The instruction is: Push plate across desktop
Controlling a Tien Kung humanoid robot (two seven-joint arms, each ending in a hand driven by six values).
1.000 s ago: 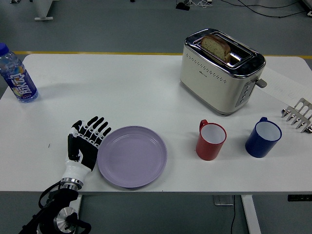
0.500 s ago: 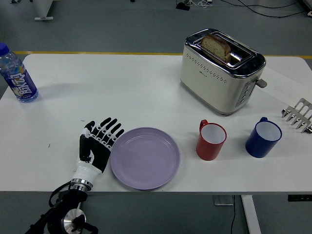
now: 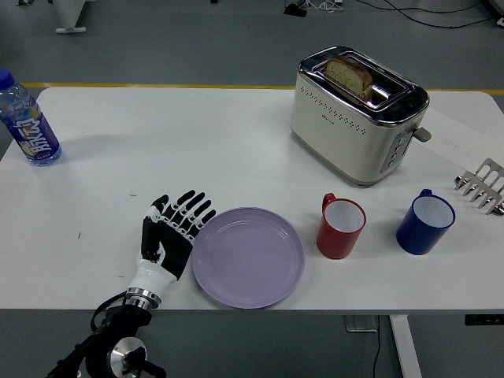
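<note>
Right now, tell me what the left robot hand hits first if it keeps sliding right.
The left robot hand already rests against the purple plate; beyond it, the red mug probably comes next.

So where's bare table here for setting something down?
Widest patch: between the water bottle, toaster and plate. Crowded on the right: red mug, blue mug, metal rack. The left hand touches the plate's left rim.

A single head view looks forward and down from high on the robot's side, taking in the whole white table (image 3: pixel 197 142) from its near edge at the bottom to the grey floor beyond its far edge. It stands well back (no second view shares the scene).
</note>
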